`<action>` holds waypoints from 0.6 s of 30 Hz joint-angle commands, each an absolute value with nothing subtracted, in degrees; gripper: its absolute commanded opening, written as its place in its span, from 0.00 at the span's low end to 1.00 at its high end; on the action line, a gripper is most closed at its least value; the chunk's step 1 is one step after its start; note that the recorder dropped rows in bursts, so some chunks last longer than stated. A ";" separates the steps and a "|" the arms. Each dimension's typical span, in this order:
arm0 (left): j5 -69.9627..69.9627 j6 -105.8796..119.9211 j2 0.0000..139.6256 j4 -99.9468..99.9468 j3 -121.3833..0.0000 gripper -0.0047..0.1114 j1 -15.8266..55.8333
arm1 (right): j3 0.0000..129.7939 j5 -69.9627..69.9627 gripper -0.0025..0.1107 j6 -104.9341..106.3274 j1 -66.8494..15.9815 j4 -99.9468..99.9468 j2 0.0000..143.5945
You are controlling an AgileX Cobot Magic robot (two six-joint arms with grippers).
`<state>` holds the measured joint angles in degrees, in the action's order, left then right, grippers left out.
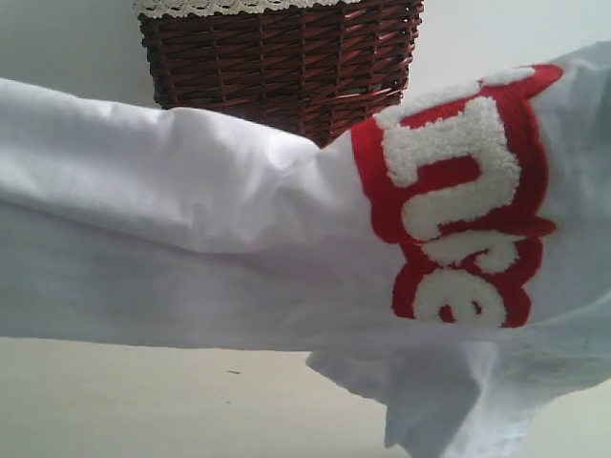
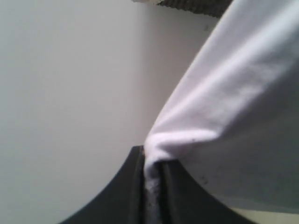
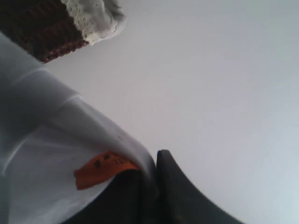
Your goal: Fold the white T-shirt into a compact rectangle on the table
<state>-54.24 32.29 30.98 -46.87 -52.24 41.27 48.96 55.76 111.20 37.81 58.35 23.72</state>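
The white T-shirt (image 1: pixel 191 229) hangs stretched across the exterior view, lifted off the table (image 1: pixel 143 401), its fuzzy red-outlined lettering (image 1: pixel 458 191) at the right and a loose fold drooping at lower right. Neither gripper shows in that view. In the left wrist view my left gripper (image 2: pixel 152 172) is shut on a bunched edge of the T-shirt (image 2: pixel 233 102). Over in the right wrist view my right gripper (image 3: pixel 152 172) is shut on the T-shirt (image 3: pixel 42 140) beside its orange neck tag (image 3: pixel 100 168).
A brown wicker basket (image 1: pixel 286 67) with a lace-trimmed liner (image 1: pixel 220 7) stands behind the shirt at the back. It also shows as the basket (image 3: pixel 37 32) in the right wrist view. Pale tabletop lies below the hanging cloth.
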 commanded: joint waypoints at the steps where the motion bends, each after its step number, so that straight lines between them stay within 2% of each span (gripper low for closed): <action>1: -54.24 32.35 26.87 -40.36 -52.64 0.04 41.08 | 49.12 53.60 0.02 108.96 38.03 60.29 21.02; 8: -55.07 32.15 19.86 -31.93 -52.64 0.04 41.08 | 49.12 54.68 0.02 100.17 38.03 56.15 16.03; 12: -60.50 30.91 15.56 -20.24 -52.52 0.04 40.92 | 49.12 63.55 0.02 93.01 38.03 50.41 12.71; 14: -64.35 31.27 14.51 -17.17 -51.60 0.04 39.15 | 49.12 69.45 0.02 89.89 38.03 48.73 11.66; 18: -69.96 30.44 14.40 -10.49 -48.35 0.04 35.73 | 48.97 69.96 0.02 82.50 38.03 47.76 10.59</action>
